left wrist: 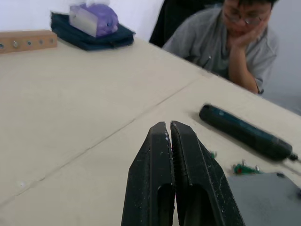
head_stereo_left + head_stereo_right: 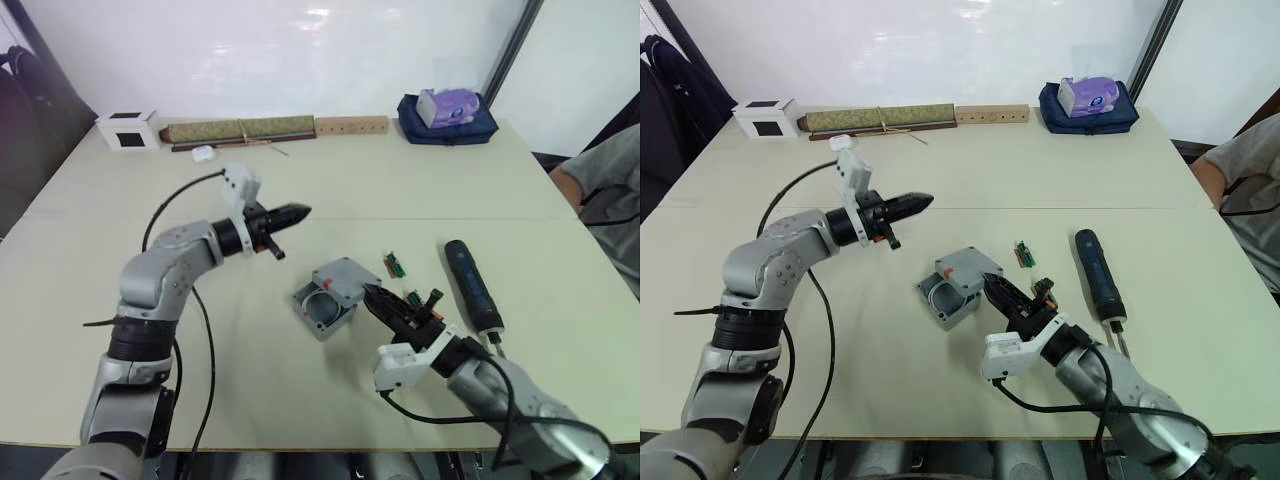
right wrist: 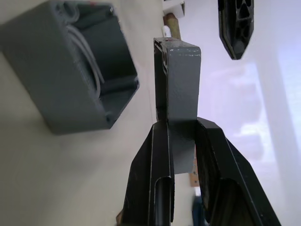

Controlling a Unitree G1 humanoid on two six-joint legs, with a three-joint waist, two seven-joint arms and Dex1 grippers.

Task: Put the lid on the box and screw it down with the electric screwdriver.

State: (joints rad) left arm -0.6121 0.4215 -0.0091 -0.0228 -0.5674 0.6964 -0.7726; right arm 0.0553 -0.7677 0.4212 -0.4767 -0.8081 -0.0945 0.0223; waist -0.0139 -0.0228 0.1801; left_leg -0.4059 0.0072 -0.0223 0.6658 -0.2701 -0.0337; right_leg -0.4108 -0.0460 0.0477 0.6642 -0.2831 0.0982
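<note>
Screwdriver (image 2: 473, 285) beside green strips (image 2: 394, 264), R of box (image 2: 322, 312); unobstructed, seemingly.

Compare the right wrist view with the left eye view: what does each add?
Right wrist: the right claw shut on the lid's edge, and a pale ring inside the open box. Left eye: the electric screwdriver lying on the table, untouched, and a white cube at the far edge. Both: lid, box, left claw.
</note>
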